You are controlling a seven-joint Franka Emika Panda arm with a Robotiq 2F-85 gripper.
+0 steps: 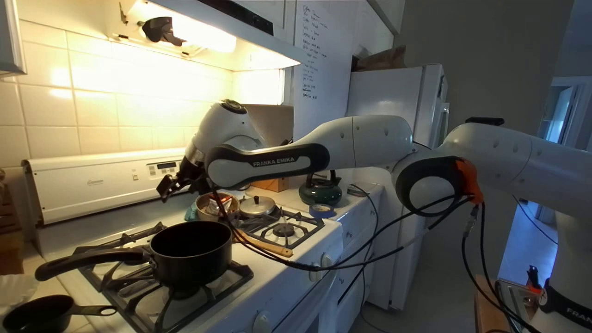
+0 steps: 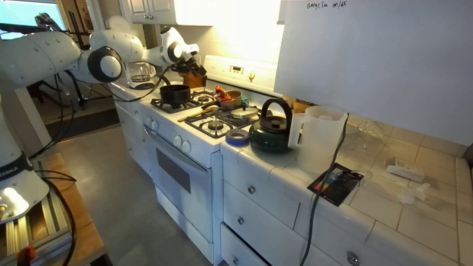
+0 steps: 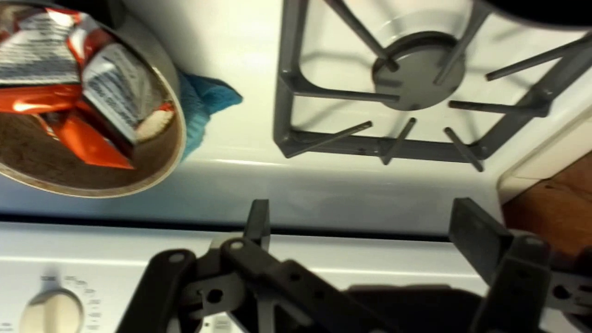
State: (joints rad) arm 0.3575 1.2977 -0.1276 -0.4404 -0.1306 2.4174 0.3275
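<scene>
In an exterior view, a white robot arm (image 1: 370, 141) extends in from the picture's right, and its gripper (image 1: 164, 190) hangs above the stove (image 1: 273, 264) near the back panel (image 1: 92, 182). A black saucepan (image 1: 192, 252) stands on the near grate (image 1: 244, 269), its handle (image 1: 92, 260) pointing to the picture's left. Beyond it are a pan (image 1: 203, 213) with a red-and-silver wrapper (image 1: 225, 200) inside and a silver lid (image 1: 257, 208). On the counter (image 1: 349, 203), a dark green kettle (image 1: 320, 193) stands beside a roll of blue tape (image 1: 322, 211).
</scene>
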